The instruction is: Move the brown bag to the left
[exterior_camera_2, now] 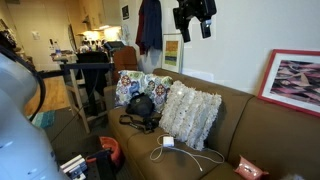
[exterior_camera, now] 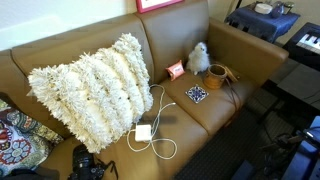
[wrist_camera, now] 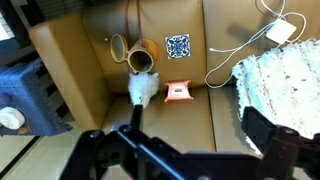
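Gripper (exterior_camera_2: 194,28) wide, empty, dark blur in wrist view; brown bag (exterior_camera: 218,75) just beside white toy (exterior_camera: 198,58).

A tan leather sofa (exterior_camera: 85,35) stands against a pale wall (exterior_camera_2: 240,40) hung with a framed picture (exterior_camera_2: 297,82) and a dark coat (exterior_camera_2: 149,28) — a shaggy cream pillow (exterior_camera: 92,88) and patterned cushions (exterior_camera_2: 130,86) on its seat — with dark carpet (exterior_camera: 215,150) below and a lit kitchen area (exterior_camera_2: 92,38) beyond.

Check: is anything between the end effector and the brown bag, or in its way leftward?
Nothing covers the brown bag below the end effector. The white fluffy toy sits beside it, the blue square nearby; either may block its path.
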{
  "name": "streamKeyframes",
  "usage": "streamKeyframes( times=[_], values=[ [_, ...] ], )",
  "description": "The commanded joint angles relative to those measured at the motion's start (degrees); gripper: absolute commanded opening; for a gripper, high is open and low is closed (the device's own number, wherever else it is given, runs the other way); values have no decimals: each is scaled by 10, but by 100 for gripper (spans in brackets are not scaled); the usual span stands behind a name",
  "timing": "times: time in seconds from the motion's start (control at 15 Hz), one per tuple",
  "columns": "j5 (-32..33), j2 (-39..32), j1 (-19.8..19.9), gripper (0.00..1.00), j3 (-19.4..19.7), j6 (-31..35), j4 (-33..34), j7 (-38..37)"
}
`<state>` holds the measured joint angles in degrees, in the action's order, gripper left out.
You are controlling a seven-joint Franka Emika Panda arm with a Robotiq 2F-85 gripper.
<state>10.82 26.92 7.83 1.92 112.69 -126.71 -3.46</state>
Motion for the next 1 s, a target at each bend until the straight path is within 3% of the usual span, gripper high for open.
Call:
streamKeyframes(
  times=[0.0, 0.47, 0.93],
  values=[
    [5, -9, -3, 100, 4, -5, 5, -5],
    [8, -27, -1, 100, 2, -10, 19, -10],
    [15, -101, -1, 100, -2, -32, 100, -29]
  ],
)
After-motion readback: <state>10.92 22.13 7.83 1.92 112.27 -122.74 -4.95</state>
